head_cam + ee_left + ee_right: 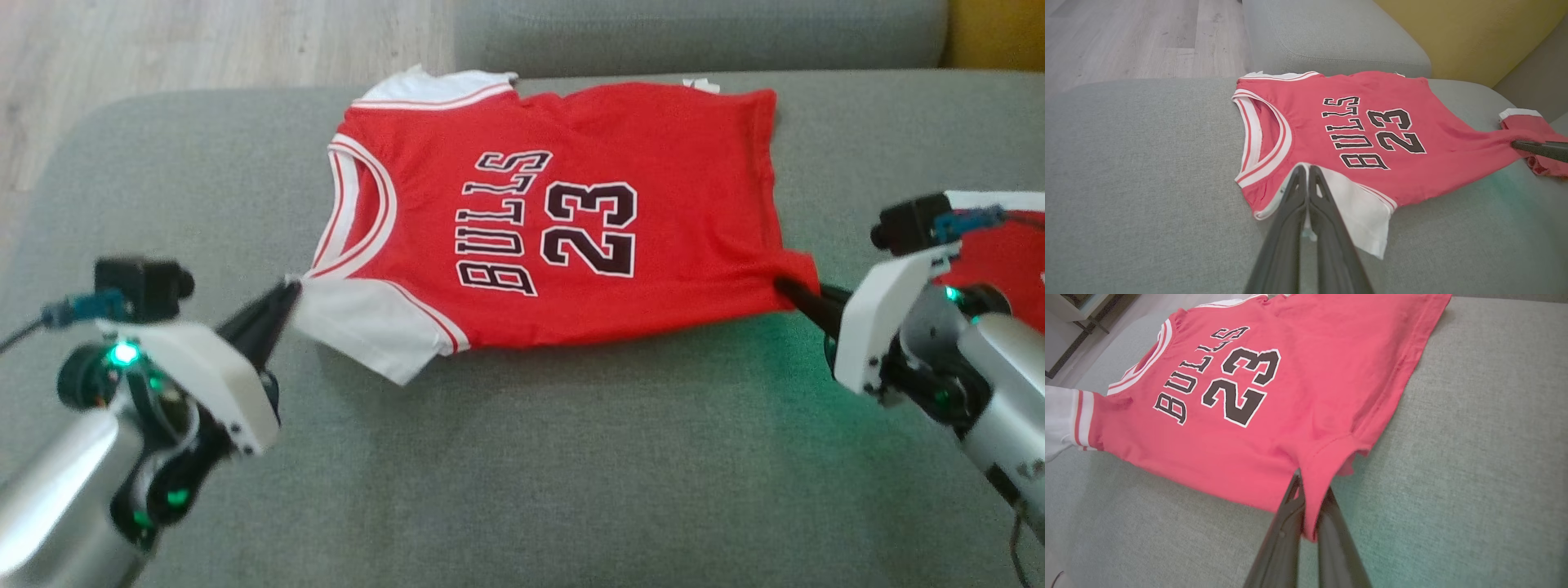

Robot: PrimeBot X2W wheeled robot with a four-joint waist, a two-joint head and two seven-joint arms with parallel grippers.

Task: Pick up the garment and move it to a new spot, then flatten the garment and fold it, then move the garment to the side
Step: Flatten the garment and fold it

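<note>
The garment (563, 212) is a red jersey with white sleeves, "BULLS 23" on its chest, spread front-up across the grey sofa cushion (571, 457). My left gripper (292, 287) is shut on the near white sleeve at the shoulder, seen in the left wrist view as the left gripper (1306, 168) pinching the garment (1372, 134) there. My right gripper (785, 287) is shut on the near bottom hem corner; in the right wrist view the right gripper (1308, 486) has the red hem of the garment (1274, 392) draped between its fingers (1286, 522). The cloth is pulled taut between both.
Another red and white cloth (1008, 245) lies at the right behind my right wrist, seen as the red cloth (1531, 122) in the left wrist view. A grey back cushion (694, 33) rises beyond the jersey, wood floor (204, 41) to the far left, a yellow cushion (1474, 28) behind.
</note>
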